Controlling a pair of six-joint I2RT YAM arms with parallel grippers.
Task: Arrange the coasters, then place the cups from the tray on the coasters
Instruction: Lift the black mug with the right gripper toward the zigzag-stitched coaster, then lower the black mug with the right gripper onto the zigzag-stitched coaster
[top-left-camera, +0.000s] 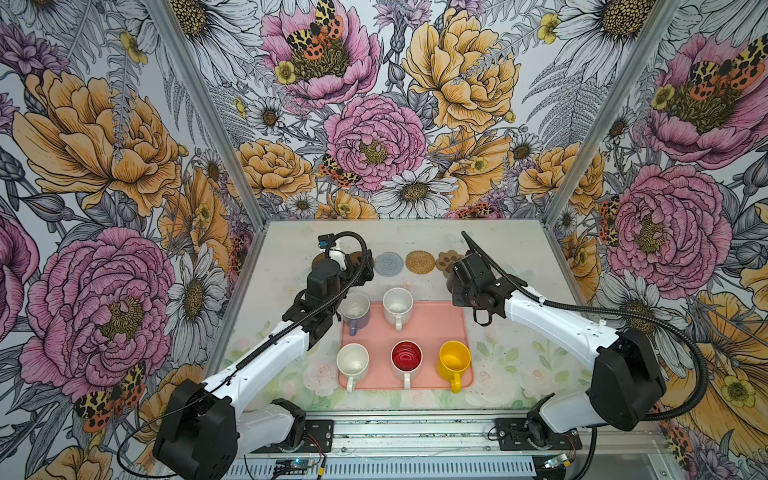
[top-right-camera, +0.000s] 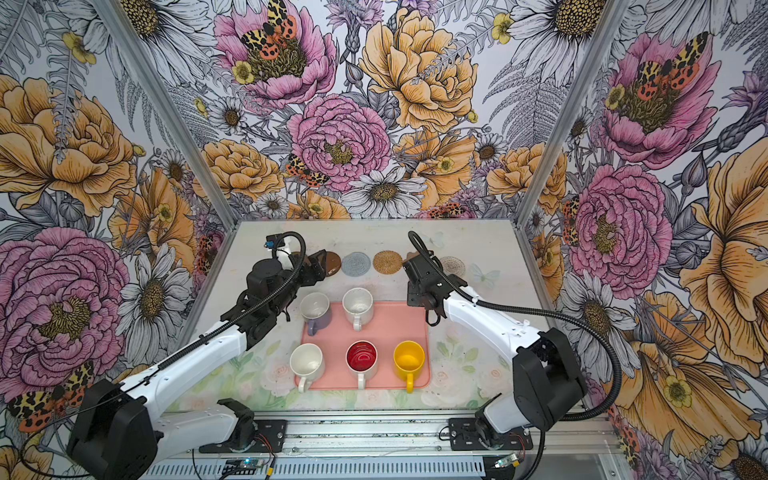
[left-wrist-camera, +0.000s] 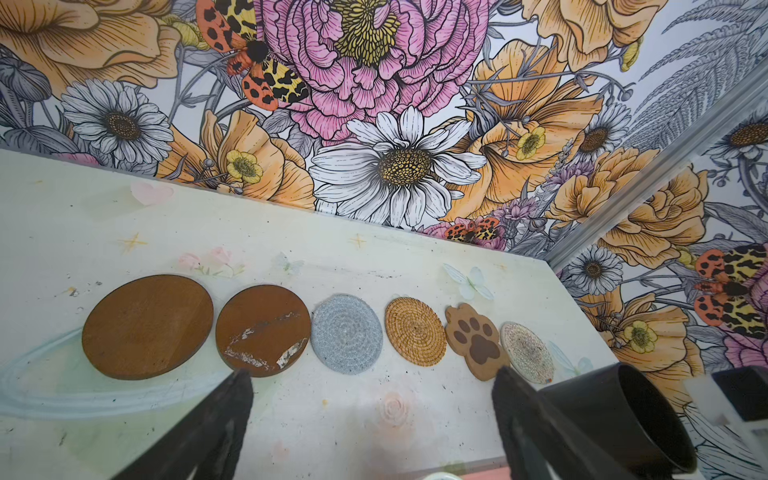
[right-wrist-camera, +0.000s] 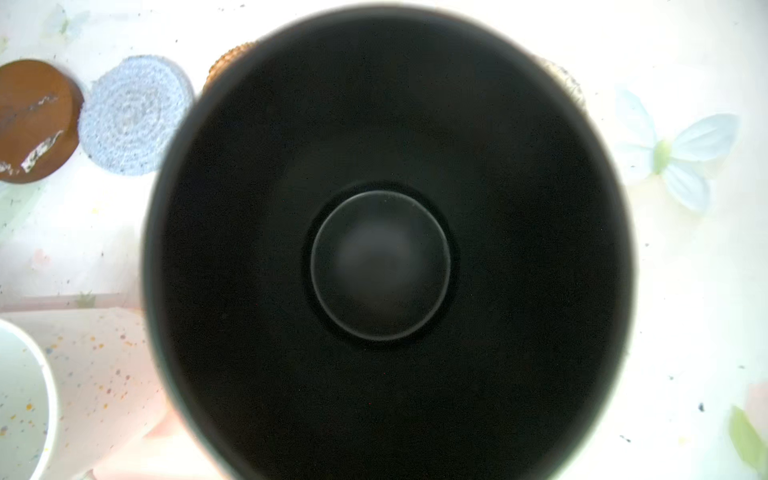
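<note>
Six coasters lie in a row at the back of the table: two brown discs (left-wrist-camera: 147, 327) (left-wrist-camera: 262, 330), a grey-blue woven round (left-wrist-camera: 346, 333), a tan rattan round (left-wrist-camera: 414, 331), a brown paw (left-wrist-camera: 476, 340) and a pale woven round (left-wrist-camera: 527, 352). My left gripper (left-wrist-camera: 372, 374) is open and empty, just in front of the second brown disc. My right gripper (top-left-camera: 465, 278) is shut on the black cup (right-wrist-camera: 382, 257), which hangs over the paw coaster; its fingers are hidden. On the pink tray (top-left-camera: 432, 328) stand the lavender (top-left-camera: 356, 311), speckled (top-left-camera: 397, 306), white (top-left-camera: 352, 362), red-inside (top-left-camera: 406, 358) and yellow (top-left-camera: 454, 360) cups.
Floral walls close the table at the back and on both sides. The tray's far right corner (top-left-camera: 451, 313) is bare. The left arm (top-left-camera: 270, 361) runs alongside the tray's left edge, close to the lavender cup.
</note>
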